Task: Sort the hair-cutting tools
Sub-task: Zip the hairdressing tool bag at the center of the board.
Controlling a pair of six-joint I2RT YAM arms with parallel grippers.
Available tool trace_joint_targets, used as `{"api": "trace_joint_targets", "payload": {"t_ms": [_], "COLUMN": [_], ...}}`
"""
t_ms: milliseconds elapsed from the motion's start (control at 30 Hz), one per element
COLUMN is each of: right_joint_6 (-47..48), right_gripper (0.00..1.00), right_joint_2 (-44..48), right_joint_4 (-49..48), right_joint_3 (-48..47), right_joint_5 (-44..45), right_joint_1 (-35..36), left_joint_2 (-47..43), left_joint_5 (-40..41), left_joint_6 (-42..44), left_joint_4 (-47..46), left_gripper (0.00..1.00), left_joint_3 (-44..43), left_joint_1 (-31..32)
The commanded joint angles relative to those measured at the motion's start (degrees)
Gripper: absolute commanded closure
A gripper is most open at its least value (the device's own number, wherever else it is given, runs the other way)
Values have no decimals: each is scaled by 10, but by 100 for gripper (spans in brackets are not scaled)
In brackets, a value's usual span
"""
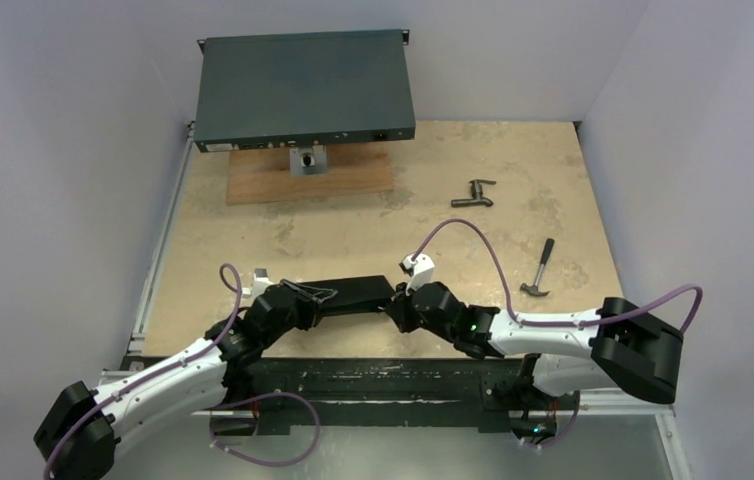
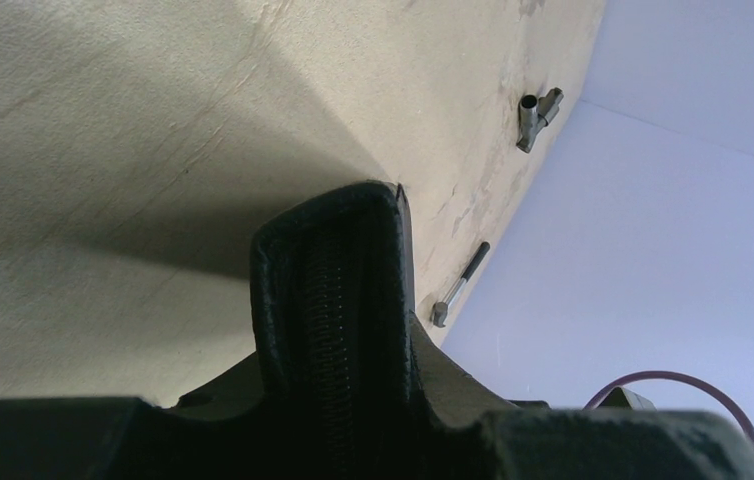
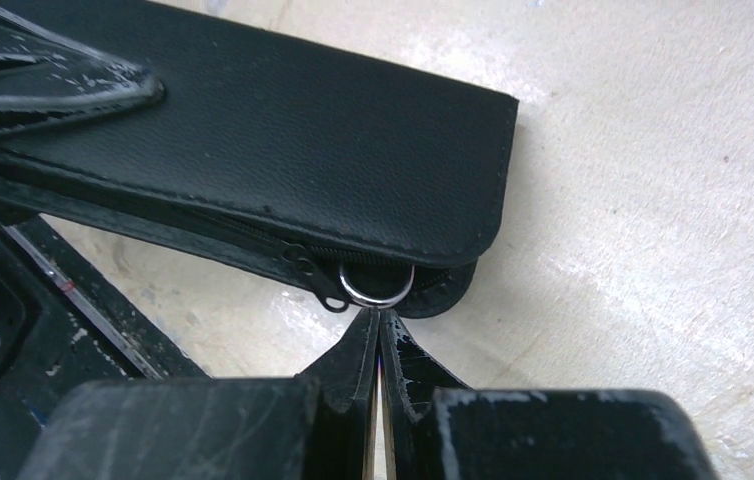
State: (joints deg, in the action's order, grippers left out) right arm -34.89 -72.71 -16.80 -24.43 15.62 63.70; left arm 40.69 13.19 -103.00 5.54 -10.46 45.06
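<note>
While both arms meet at the black pouch, we see none of the hair-cutting tools. The comb, the scissors and the clip show in no view, and we judge that they are zipped inside the pouch. The pouch is low at the near edge of the surface; we cannot tell whether it rests there or is held just off it.

The left fingers are clamped on the pouch's left end, and its zipper edge rises from between them in the left wrist view. The right fingers are closed tip to tip, right under the silver ring at the pouch's right corner, beside the zipper pull. The tips touch the ring, but we cannot tell whether they have pinched it or closed just short of it.

We judge the pouch to be light and soft, with a smooth leather-like skin that may slip. It keeps straight though clamped at one end alone, so the hold on the left end braces it while the zipper is drawn. The ring is thin, hard and free to swing, so it is a small mark for the fingers and is best taken across its wire, low on the loop. The tools inside are likely slim and stiff, and the scissors pointed, so we would take each by its middle.

Right of the pouch lies the hammer. Farther behind the pouch is the T-shaped fitting, and well behind it a dark box stands on a wooden board.
</note>
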Motion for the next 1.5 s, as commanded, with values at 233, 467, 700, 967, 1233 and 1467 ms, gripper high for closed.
{"api": "trace_joint_targets", "payload": {"t_ms": [233, 467, 700, 967, 1233, 1467], "right_joint_6": [12, 13, 13, -10, -27, -57], "right_gripper": [100, 100, 97, 70, 61, 48], "right_joint_2": [-1, -8, 44, 14, -16, -27], "right_joint_4": [-28, -25, -16, 3, 38, -17], "right_joint_3": [-27, -32, -23, -41, -58, -27], "right_joint_5": [14, 18, -7, -99, -104, -150], "right_joint_1": [-2, -2, -3, -3, -6, -61], "left_joint_2": [32, 32, 30, 42, 38, 32], "left_joint_5": [-25, -27, -28, -33, -35, -35], "left_joint_6": [32, 33, 35, 38, 42, 47], "left_joint_4": [84, 87, 88, 66, 63, 68], "left_gripper": [100, 100, 100, 100, 100, 100], "left_joint_3": [25, 25, 26, 26, 31, 32], "left_joint_1": [0, 0, 0, 0, 0, 0]}}
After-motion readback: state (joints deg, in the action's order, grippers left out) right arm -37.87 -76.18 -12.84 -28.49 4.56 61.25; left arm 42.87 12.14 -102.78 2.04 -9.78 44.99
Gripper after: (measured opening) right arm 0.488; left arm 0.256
